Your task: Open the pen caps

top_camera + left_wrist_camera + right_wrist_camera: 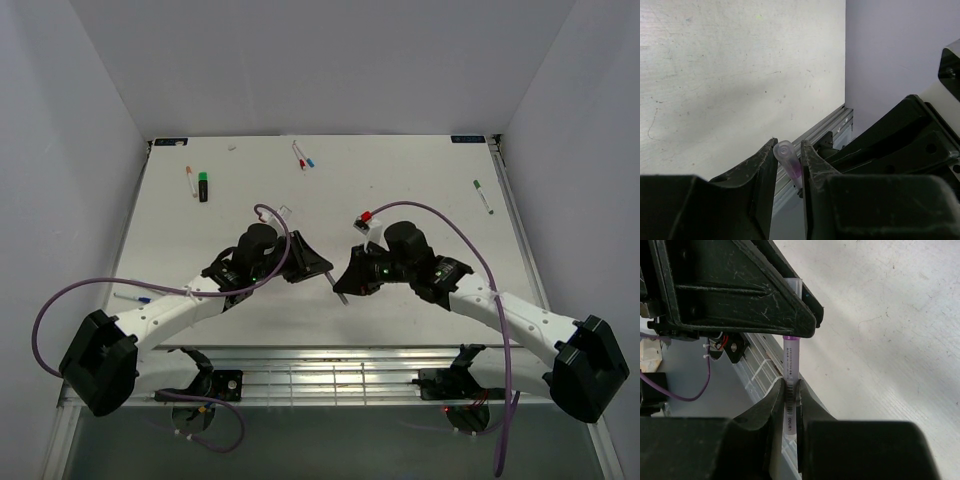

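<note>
Holding one pen [791, 357] off the table [420, 190] between both arms, mid-width and close to the near edge. R gripper [791, 390] is clamping fully down on the barrel at the barcode label, nothing else in it. L gripper [789, 151] is sitting narrowed around the pen cap [785, 153], w/ its fingers [765, 165] seeming to press it from both sides, so I'm reading it as pinching the cap, tho a hairline gap can't be ruled out. Key relation: the pen's long axis is running straight from one gripper to the other, on a steep diagonal in the top view. The cap end is pointing at the L arm and the barrel end is poking out past the R fingers. Judging the next move as a pull apart along that axis; any sideways offset would prob bend or jam the cap. Cap is looking like a short translucent tube w/ a rounded closed end and a purple tint lower down. Barrel is showing a purple see-thru stretch, then white w/ small print. Farther back other pens are lying loose, well apart from both grippers: an orange-tipped pen [190, 180] beside a black marker [203, 186] far L, a red/blue pair [302, 158] far centre, and a green-ended pen [483, 196] far R.
</note>
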Robot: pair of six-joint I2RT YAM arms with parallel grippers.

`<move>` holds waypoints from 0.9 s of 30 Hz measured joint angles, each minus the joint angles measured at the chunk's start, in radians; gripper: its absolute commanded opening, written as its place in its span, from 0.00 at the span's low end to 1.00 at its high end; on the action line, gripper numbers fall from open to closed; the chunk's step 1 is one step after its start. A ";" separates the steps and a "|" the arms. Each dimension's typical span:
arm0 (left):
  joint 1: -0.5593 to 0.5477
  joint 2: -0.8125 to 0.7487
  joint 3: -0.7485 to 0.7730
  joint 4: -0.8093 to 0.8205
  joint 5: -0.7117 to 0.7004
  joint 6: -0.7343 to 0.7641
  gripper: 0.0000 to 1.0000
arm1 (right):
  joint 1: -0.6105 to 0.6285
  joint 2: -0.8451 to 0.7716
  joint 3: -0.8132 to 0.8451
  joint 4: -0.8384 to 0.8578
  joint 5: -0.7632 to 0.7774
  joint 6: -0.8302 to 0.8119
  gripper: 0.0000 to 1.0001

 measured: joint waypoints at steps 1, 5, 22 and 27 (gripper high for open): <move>-0.001 0.000 0.000 0.000 0.000 -0.001 0.33 | 0.000 0.002 0.001 0.000 0.002 0.000 0.08; -0.002 0.000 0.004 0.006 0.000 -0.017 0.19 | 0.006 0.010 0.001 0.004 0.011 0.001 0.08; -0.006 0.005 0.021 -0.025 -0.019 -0.018 0.00 | 0.018 0.087 0.031 0.022 0.027 -0.023 0.31; -0.003 0.012 0.044 -0.060 -0.038 -0.014 0.00 | 0.024 0.111 0.048 0.031 0.025 -0.040 0.08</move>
